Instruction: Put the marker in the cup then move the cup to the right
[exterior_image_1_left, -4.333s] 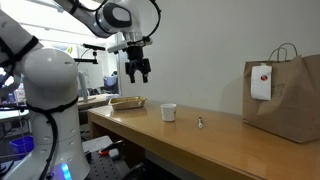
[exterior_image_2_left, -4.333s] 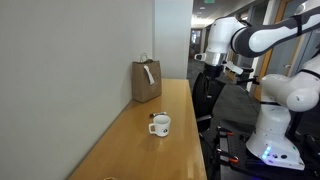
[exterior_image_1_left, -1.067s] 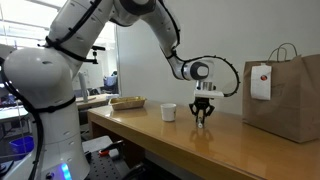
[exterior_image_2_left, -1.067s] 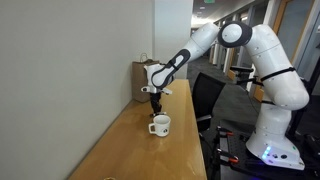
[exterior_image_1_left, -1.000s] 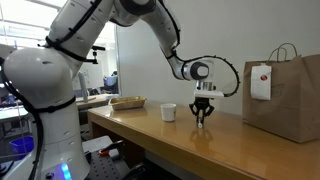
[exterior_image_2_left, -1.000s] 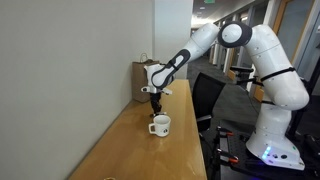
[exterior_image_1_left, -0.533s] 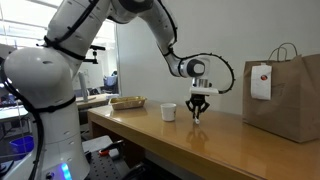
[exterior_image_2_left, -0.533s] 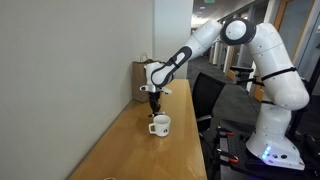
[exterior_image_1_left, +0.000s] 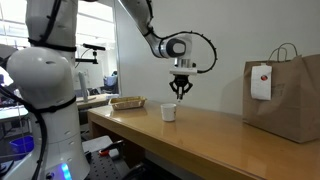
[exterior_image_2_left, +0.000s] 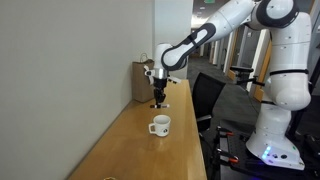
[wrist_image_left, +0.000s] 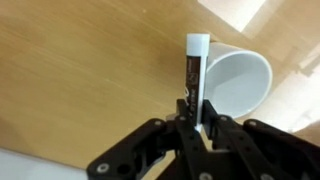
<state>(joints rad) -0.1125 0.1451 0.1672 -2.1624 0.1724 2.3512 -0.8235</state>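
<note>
Two fingers pinch marker — tip protruding | cup beneath, apart

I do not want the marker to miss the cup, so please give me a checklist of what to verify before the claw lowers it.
1. Marker held: ok. The claw is shut on the marker.
2. Cup ready: ok. The cup stands upright on the table, mouth open.
3. Height: ok. In both exterior views the claw hangs above the cup, apart from it.
4. Alignment: cannot tell. In the wrist view the marker lies over the cup's rim, not its middle.
5. Paper bag: ok, well away from the cup.
</note>
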